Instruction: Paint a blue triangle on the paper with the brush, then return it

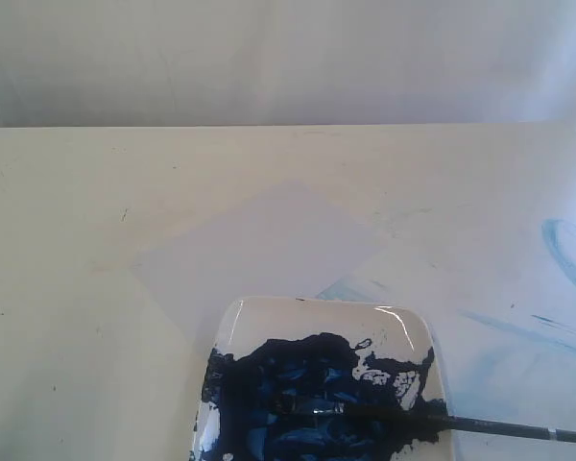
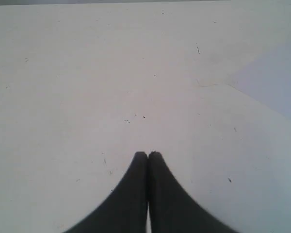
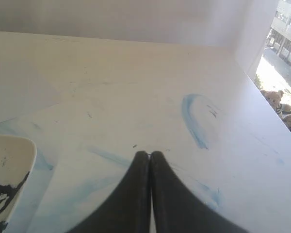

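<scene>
The paper [image 1: 264, 245] lies blank as a pale diamond in the middle of the cream table; one corner shows in the left wrist view [image 2: 276, 82]. No blue triangle shows on it. The brush [image 1: 442, 420] rests across the white plate [image 1: 317, 312], bristles in the dark-blue paint mass [image 1: 307, 394], black handle pointing off to the right. My left gripper [image 2: 148, 154] is shut and empty above bare table. My right gripper [image 3: 149, 154] is shut and empty over the paint-smeared table; the plate's rim [image 3: 26, 155] shows to one side. Neither gripper appears in the exterior view.
Faint pale-blue smears [image 1: 566, 254] mark the table on the right, and one curved smear [image 3: 191, 121] lies ahead of the right gripper. The table's right edge [image 3: 262, 97] runs beside a window. A white wall stands behind the table.
</scene>
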You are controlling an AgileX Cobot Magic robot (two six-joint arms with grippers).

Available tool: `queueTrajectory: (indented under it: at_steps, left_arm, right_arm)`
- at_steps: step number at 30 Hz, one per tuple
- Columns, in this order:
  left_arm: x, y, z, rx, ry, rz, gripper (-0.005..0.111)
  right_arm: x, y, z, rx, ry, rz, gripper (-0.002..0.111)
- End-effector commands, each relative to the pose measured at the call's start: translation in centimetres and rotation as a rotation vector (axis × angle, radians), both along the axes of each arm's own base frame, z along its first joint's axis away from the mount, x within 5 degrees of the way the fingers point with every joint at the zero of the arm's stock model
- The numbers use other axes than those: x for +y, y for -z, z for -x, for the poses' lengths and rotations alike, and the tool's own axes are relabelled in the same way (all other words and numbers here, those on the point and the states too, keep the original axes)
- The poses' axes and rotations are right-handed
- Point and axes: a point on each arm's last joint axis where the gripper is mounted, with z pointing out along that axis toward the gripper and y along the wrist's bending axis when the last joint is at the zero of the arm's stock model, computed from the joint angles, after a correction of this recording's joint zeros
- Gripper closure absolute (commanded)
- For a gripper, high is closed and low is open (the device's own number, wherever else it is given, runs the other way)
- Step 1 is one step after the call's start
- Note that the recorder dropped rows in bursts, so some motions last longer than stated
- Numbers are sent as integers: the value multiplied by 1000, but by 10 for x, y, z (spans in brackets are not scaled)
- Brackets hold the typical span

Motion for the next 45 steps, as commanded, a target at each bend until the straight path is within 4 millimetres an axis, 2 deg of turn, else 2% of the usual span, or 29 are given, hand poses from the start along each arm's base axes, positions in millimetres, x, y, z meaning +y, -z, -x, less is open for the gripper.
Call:
queueTrajectory:
  at_steps: [1, 16, 18, 21, 24, 27, 28, 30, 33, 35, 41, 45]
  left_arm:
    - [0, 1, 0, -5, 6, 9, 107]
    - [0, 1, 0, -5, 6, 9, 107]
    - [0, 1, 0, -5, 6, 9, 107]
    - [0, 1, 0, -5, 6, 9, 107]
    - [0, 1, 0, -5, 6, 9, 107]
    - [0, 1, 0, -5, 6, 9, 107]
    - [0, 1, 0, -5, 6, 9, 107]
    - [0, 1, 0, -5, 6, 9, 107]
    - [0, 1, 0, -5, 6, 9, 107]
    - [0, 1, 0, -5, 6, 9, 107]
    - [0, 1, 0, -5, 6, 9, 107]
    - [0, 1, 0, -5, 6, 9, 107]
  right_arm:
    - [0, 0, 0, -15, -6, 16, 108]
    - [0, -2, 0, -33, -7, 22, 108]
    - [0, -11, -2, -134, -5, -4, 108]
    - [0, -41, 0, -463, 0, -62, 108]
    - [-1, -57, 5, -632, -8, -191, 108]
    - [-2, -71, 13, -745, -73, -545, 108]
    - [-2, -73, 14, -721, -122, -759, 108]
    - [-2, -73, 14, -673, -151, -926, 108]
    - [-2, -72, 11, -605, -123, -928, 108]
    - [-1, -76, 9, -468, -62, -912, 108]
    - [1, -82, -2, 109, 189, -847, 108]
    - [14, -76, -14, 395, 224, -901, 108]
